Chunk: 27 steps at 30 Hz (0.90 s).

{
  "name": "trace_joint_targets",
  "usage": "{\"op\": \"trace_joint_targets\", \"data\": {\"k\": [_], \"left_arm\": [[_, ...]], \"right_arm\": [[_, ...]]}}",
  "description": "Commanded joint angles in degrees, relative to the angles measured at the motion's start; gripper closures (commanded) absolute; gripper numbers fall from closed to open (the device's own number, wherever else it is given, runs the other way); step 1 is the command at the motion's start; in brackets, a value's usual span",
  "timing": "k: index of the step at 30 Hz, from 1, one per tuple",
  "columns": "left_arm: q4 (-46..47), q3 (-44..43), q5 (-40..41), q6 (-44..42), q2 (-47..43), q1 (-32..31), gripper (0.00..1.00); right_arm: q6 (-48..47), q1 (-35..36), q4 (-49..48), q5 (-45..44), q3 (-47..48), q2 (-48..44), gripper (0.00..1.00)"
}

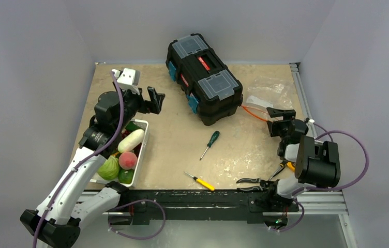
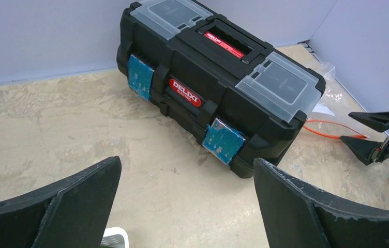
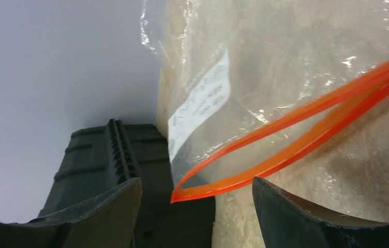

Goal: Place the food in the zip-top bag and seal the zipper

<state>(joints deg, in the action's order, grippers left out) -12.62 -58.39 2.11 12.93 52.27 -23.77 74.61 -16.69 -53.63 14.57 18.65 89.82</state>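
Note:
The food lies in a white slotted basket (image 1: pixel 141 135) at the left: a white radish (image 1: pixel 130 140), a pink peach (image 1: pixel 127 160), a pale green cabbage (image 1: pixel 108 168) and a green round fruit (image 1: pixel 126 176). My left gripper (image 1: pixel 150 101) hangs open and empty just beyond the basket, facing the toolbox (image 2: pixel 218 77). The clear zip-top bag (image 1: pixel 270 92) lies flat at the far right. Its orange-red zipper (image 3: pixel 296 139) gapes apart, and the white label (image 3: pixel 200 103) shows. My right gripper (image 3: pixel 197 206) is open, with the zipper's corner just ahead of its fingers, untouched.
A black toolbox (image 1: pixel 205 77) stands mid-back, close to the bag's left side. A green-handled screwdriver (image 1: pixel 209 144), a yellow-handled screwdriver (image 1: pixel 200 181) and pliers (image 1: pixel 254 181) lie on the table. Walls close in at the back and right.

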Motion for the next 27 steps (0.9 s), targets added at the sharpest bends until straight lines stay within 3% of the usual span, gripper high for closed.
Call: {"op": "trace_joint_targets", "data": {"k": [1,8,16,21,27], "left_arm": [[0.93,-2.43,-1.46,0.95,0.19,-0.23,0.01],[0.85,-2.34,-1.67,0.96,0.46,-0.3,0.01],[0.92,-2.29,-1.4,0.71,1.14,-0.28,0.01],[0.99,-2.35,-1.32,0.59,2.02,-0.27,0.01],[0.91,-2.52,-1.63,0.73,2.22,-0.29,0.01]], "right_arm": [[-1.92,-0.35,5.82,-0.06,1.97,-5.36,0.21],[0.63,-0.3,12.57,-4.43,4.77,-6.13,0.21],[5.91,-0.34,10.14,-7.67,7.21,1.75,0.25],[7.31,-0.38,5.86,-7.93,8.13,6.43,0.42],[4.03,-0.38,4.75,-8.58,8.84,5.69,0.66]]}}
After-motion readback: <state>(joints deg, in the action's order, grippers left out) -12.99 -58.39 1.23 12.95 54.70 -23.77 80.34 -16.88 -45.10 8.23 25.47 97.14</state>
